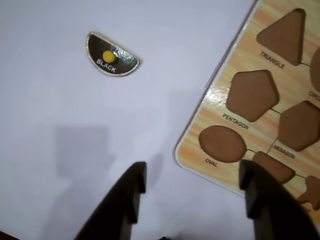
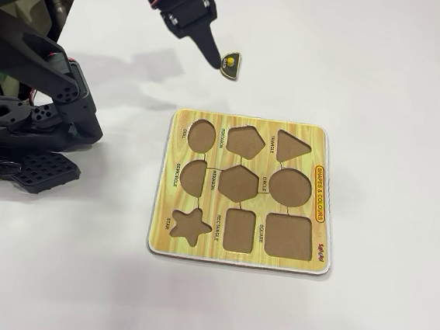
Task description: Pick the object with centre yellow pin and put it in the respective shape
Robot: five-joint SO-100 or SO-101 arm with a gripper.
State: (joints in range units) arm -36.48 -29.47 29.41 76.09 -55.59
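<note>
Semicircle piece (image 1: 112, 55) lies flat, straight edge slanting upper-left to lower-right in wrist view; hand (image 1: 192, 182) wide, empty.

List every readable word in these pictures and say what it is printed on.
"BLACK": semicircle piece.
"TRIANGLE", "PENTAGON", "OVAL", "HEXAGON": puzzle board, beside their cutouts.
"CIRC...": board, cut off in the wrist view.
"SHAPES & COLOURS": board edge, fixed view.
Other fixed-view board labels and the corner logo: too small to read.

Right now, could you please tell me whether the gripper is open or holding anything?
Gripper: open, holding nothing; the semicircle piece lies apart on the table.
</note>
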